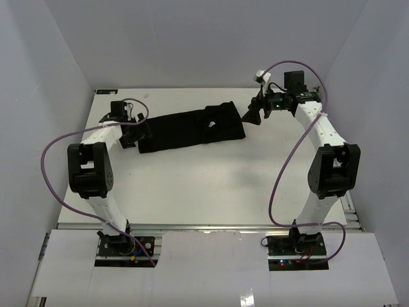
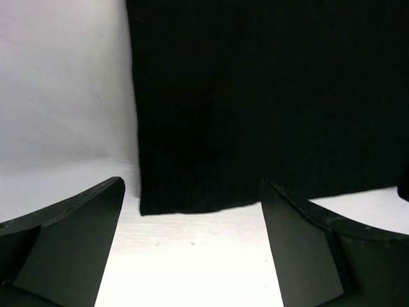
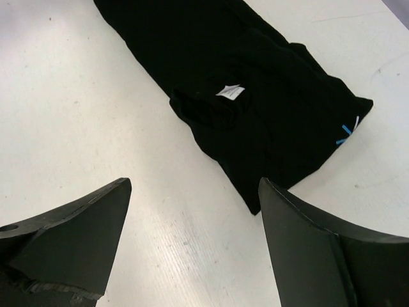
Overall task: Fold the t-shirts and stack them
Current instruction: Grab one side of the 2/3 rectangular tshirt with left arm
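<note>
The black t-shirt [image 1: 192, 128] lies on the far part of the white table [image 1: 204, 185], folded into a long narrow strip. Its long axis runs left to right across the table, slightly slanted, with the left end a little nearer the arm bases than the right. The white neck tag [image 3: 230, 91] faces up in the right half of the strip, set in from that end, and a small blue logo [image 3: 346, 132] shows at the fabric's edge (only the right wrist view catches it). The left gripper [image 1: 135, 135] sits at the strip's left end, its fingers [image 2: 77, 236] spread wide apart and holding nothing, the straight cloth edge just ahead of them. The right gripper [image 1: 251, 115] hovers just beside the right end, its jaws likewise parted and empty.
</note>
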